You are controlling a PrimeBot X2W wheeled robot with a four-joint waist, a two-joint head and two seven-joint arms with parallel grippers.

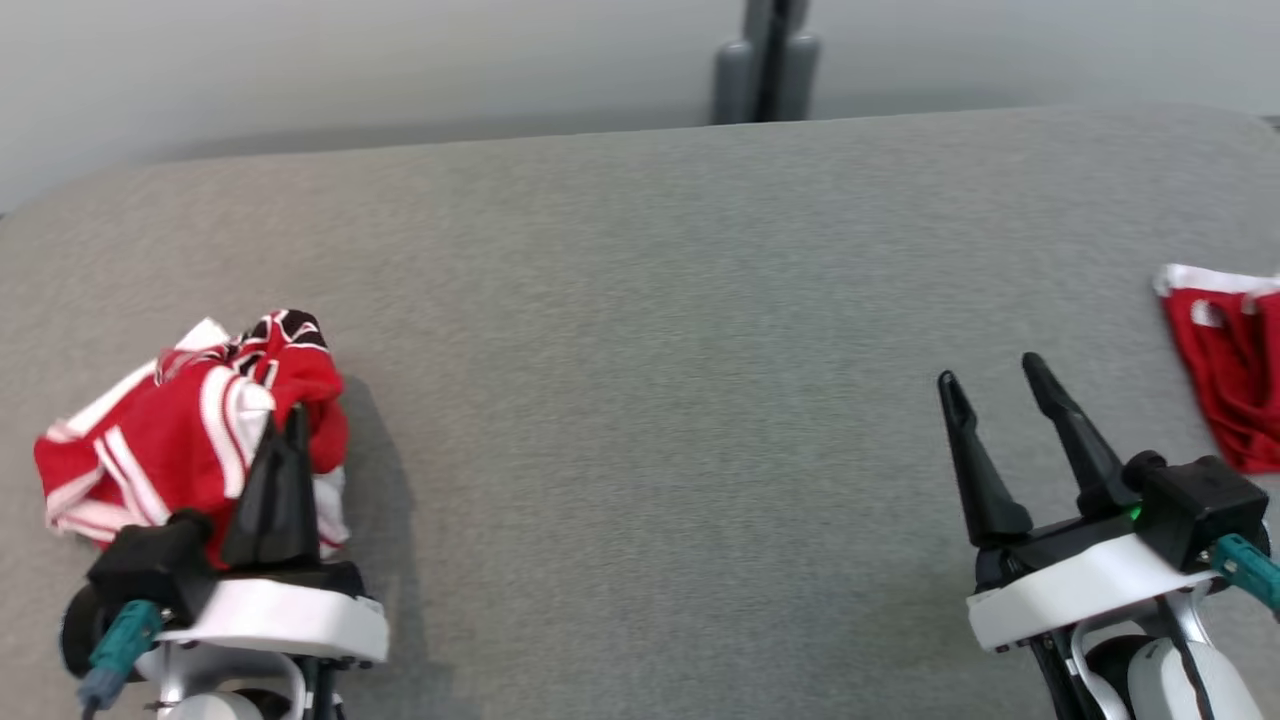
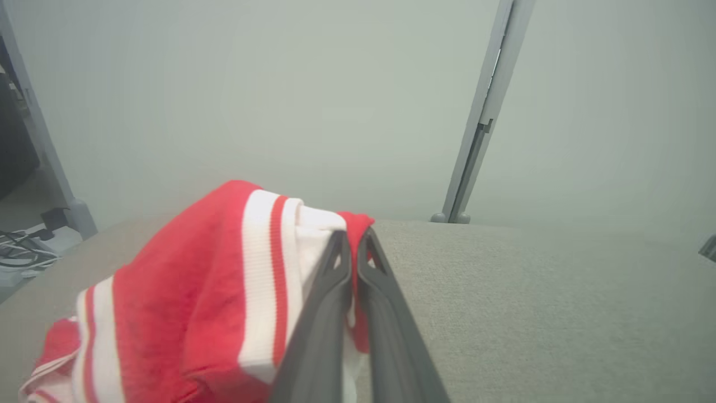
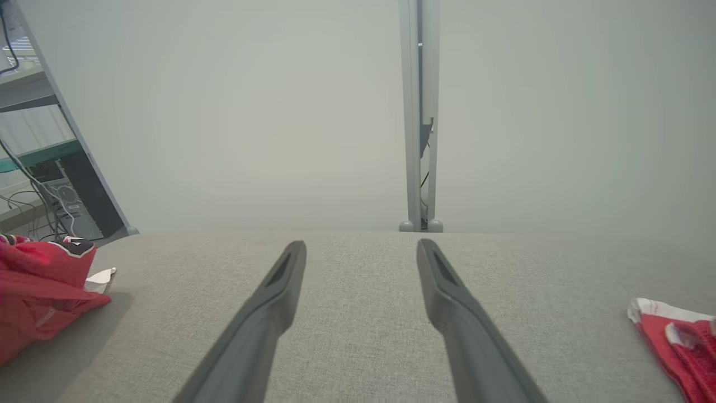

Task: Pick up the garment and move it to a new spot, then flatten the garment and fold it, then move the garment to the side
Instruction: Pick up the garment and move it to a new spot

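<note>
Garment [image 1: 170,430]: red, white stripes in pairs, small black patch with white lines at top
Second cloth [image 1: 1225,360], right edge: red, white band
Table [image 1: 650,300]: grey, fine woven fleck
Left gripper [image 1: 297,415], right gripper [image 1: 988,368]: black fingers [image 1: 980,470], white wrist shells, teal plugs; green light on right
Wall [image 1: 400,60]: pale grey

On your table [image 1: 640,300], the garment [image 1: 170,430] lies at eight o'clock, near the left edge. Your left gripper [image 1: 295,418] sits on its three o'clock side, touching it, with a fold of cloth between the fingers. Your right gripper [image 1: 988,370] stands over bare table at four o'clock, well apart from the garment. A second cloth [image 1: 1225,370] lies at three o'clock by the table's right edge, just beyond that gripper. Behind the far edge, at twelve o'clock, a post [image 1: 765,60] rises.
</note>
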